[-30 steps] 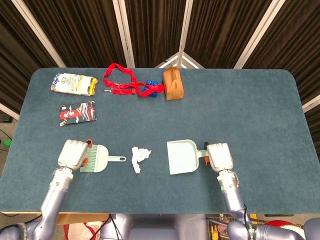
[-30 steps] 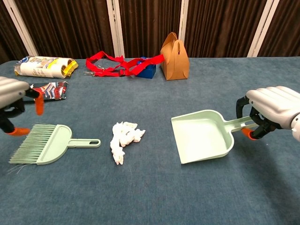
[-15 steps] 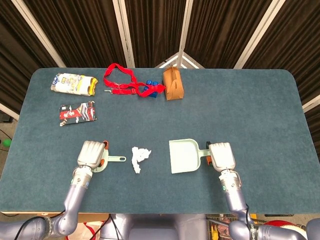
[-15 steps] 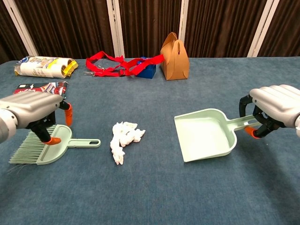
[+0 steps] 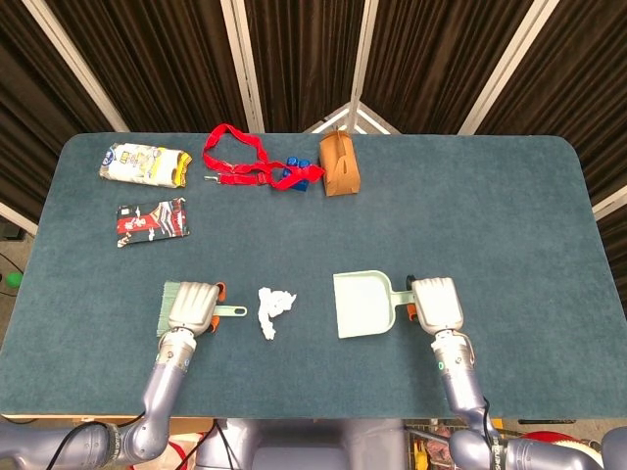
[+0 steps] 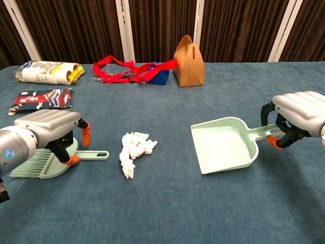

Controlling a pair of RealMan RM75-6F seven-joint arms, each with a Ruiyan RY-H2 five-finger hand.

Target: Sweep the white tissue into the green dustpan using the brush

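The white tissue [image 5: 272, 308] [image 6: 133, 150] lies crumpled on the blue table between the two tools. To its left lies the green brush [image 5: 233, 311] [image 6: 94, 154], handle pointing at the tissue. My left hand [image 5: 192, 305] [image 6: 48, 127] hovers over the brush head, its fingers apart and straddling the neck without closing on it. The green dustpan [image 5: 361, 305] [image 6: 226, 145] sits to the right of the tissue, mouth towards it. My right hand [image 5: 436, 304] [image 6: 299, 109] grips the dustpan's handle.
Along the far side lie a red strap [image 5: 240, 162], a blue object [image 5: 299, 174] and a brown paper bag [image 5: 339, 164]. Two snack packets [image 5: 145, 164] [image 5: 152, 220] lie at the far left. The table's near edge is close behind both hands.
My left hand has moved right, from beside the bristles to over the brush head. The right hand has drawn the dustpan slightly to the right. The tissue and brush have not moved.
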